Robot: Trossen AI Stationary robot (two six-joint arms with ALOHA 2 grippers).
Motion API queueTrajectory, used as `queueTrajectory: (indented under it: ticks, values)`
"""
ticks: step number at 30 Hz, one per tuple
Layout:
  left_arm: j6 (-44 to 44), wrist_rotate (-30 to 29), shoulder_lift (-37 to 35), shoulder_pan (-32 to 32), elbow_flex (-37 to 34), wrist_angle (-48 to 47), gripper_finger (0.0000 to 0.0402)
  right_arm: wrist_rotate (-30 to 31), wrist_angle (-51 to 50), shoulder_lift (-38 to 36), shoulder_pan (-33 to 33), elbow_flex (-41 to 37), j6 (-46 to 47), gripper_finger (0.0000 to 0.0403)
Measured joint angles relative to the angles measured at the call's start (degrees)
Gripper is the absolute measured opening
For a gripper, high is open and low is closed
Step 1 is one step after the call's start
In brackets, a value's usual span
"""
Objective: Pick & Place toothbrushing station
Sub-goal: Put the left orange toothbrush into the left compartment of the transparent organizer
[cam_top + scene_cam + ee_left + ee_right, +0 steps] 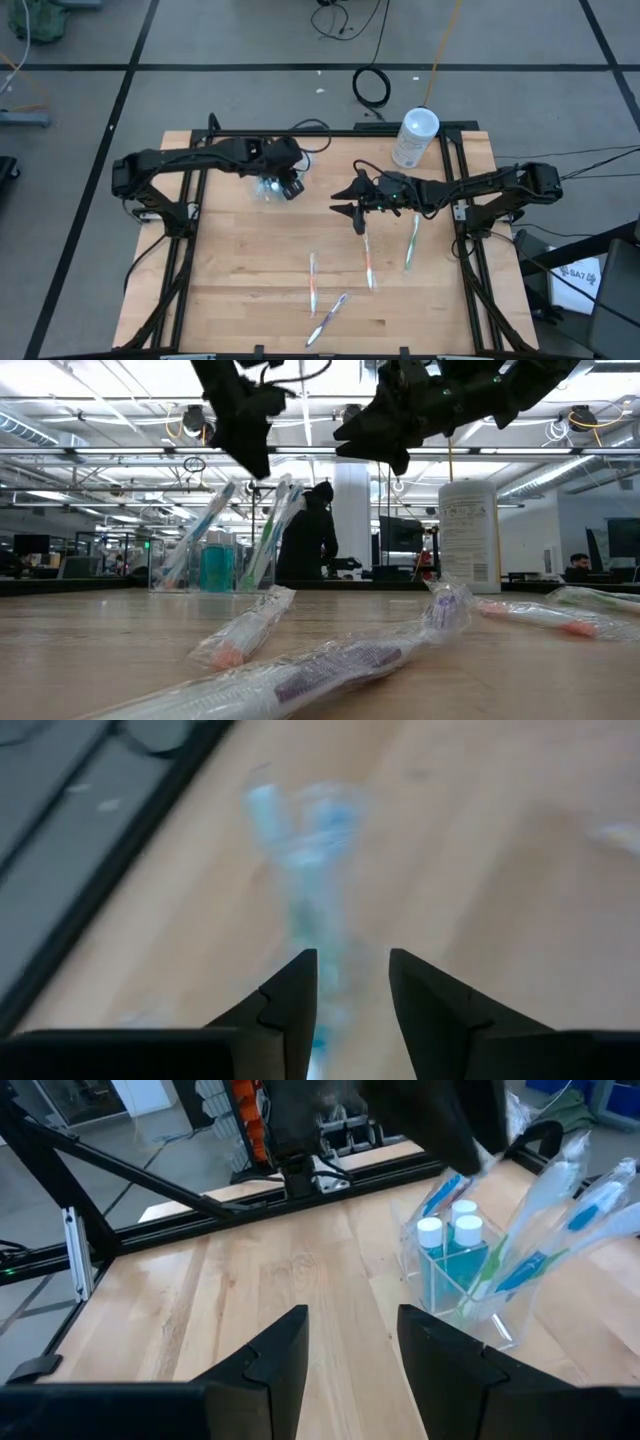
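The toothbrushing station (470, 1275) is a small clear plastic cup standing upright on the wooden table. It holds three blue-filled bottles with white caps and several wrapped toothbrushes. It also shows in the high view (266, 188) and the low view (215, 565). My left gripper (291, 187) hangs open just above it, fingers pointing down over the brush tops (350, 955). My right gripper (346, 198) is open and empty in the air to the cup's right (350, 1312).
Several wrapped toothbrushes lie on the table's near half (313, 275) (368, 258) (411, 242) (328, 318). A white canister (414, 136) stands at the far right corner. The black table frame (330, 131) runs along the edges.
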Motion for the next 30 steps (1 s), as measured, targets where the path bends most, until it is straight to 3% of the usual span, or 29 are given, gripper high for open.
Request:
queueTrajectory:
  ticks: [5,8,15,25,30]
  values:
    - [-0.2,7.2,-0.8,-3.6,4.8,-0.5,0.0131,0.1,-2.4,0.0,-0.1,0.0,-0.4,0.0144]
    - [-1.4,7.3,-1.2,-6.4,5.0,-0.7,0.0131,0.1,-4.0,0.0,-0.3,0.0,-0.5,0.0143]
    - [-13.1,6.9,-0.6,-15.2,0.5,1.9,0.0131,0.2,-3.9,0.0,-0.5,0.0,-0.5,0.0142]
    - [-34.8,5.6,-0.6,-27.3,-17.3,34.3,0.0131,0.2,-3.9,0.0,-0.5,0.0,-0.5,0.0141]
    - [-46.1,3.1,-0.5,-32.2,-23.1,38.0,0.0131,0.2,-3.7,0.0,-0.5,0.0,1.7,0.0141]
